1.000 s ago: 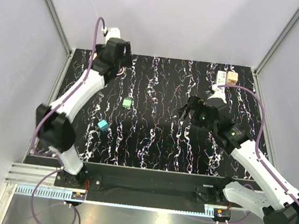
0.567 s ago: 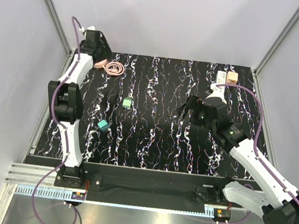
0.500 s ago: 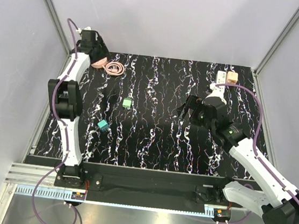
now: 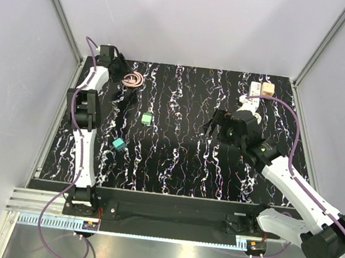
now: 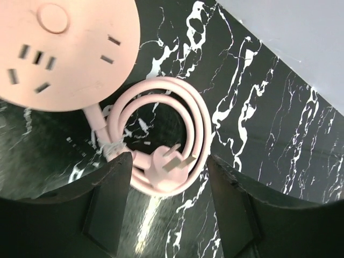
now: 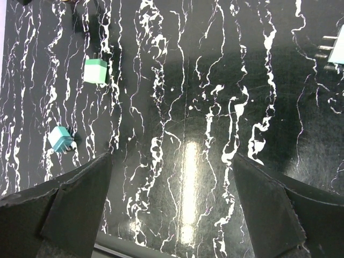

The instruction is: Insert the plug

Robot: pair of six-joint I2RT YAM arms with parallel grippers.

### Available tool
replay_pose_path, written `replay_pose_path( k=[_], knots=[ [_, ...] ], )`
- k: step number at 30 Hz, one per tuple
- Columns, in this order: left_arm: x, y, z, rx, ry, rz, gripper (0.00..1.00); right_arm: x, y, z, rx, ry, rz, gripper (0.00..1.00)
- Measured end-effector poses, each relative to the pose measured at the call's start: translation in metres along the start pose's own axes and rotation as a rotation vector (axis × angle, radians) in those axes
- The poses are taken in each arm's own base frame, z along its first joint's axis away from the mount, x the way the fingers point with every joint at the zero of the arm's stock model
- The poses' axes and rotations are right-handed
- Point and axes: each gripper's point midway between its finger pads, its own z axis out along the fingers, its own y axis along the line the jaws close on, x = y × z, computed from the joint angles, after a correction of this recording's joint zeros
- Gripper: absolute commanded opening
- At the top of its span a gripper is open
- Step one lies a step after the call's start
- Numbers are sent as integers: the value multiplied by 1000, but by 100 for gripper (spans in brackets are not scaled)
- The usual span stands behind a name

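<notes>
Nearest us on the black, white-veined desk (image 4: pixel 180 167), a small teal block (image 4: pixel 119 143) lies to the left of the right hand (image 6: pixel 172 156) and a little nearer than it. A green block (image 4: pixel 147 119) sits further along the same side. The right hand hovers above mid-desk, fingers spread wide, with nothing between them.

Further back, the left hand (image 5: pixel 169 157) reaches into the far left corner. Its fingers stand apart on either side of the near loop of a coiled pink cable (image 5: pixel 199 121), whose pronged end lies between the fingertips. They do not pinch the coil but only straddle it. Just beyond the coil lies a round pink disc (image 5: pixel 70 54) with socket slots.

Farthest off, the plug (image 4: pixel 268 89), a peach-tan cube, sits beyond the right hand and to its right, well apart from it. It rests against a white power strip (image 4: pixel 255 87) at the desk's far right edge. We cannot tell whether it is seated.

Risks, as we judge them:
- The left hand is over the cable, not the plug. Closing there would lift or drag the wrong thing.
- The right arm's purple cable (image 4: pixel 287 111) loops close by the plug and could nudge it during a reach.
- A tilted grasp on so small a block could misalign its prongs, pushing the strip rather than entering it.
</notes>
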Motion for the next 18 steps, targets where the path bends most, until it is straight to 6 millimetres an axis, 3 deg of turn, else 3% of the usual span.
replay_pose_path(
  k=[7, 18],
  knots=[
    [8, 0, 10, 16, 21, -45, 63, -3, -2, 1, 13, -14, -10, 100],
    [24, -1, 13, 61, 66, -43, 54, -7, 0, -6, -1, -33, -6, 100]
  ],
)
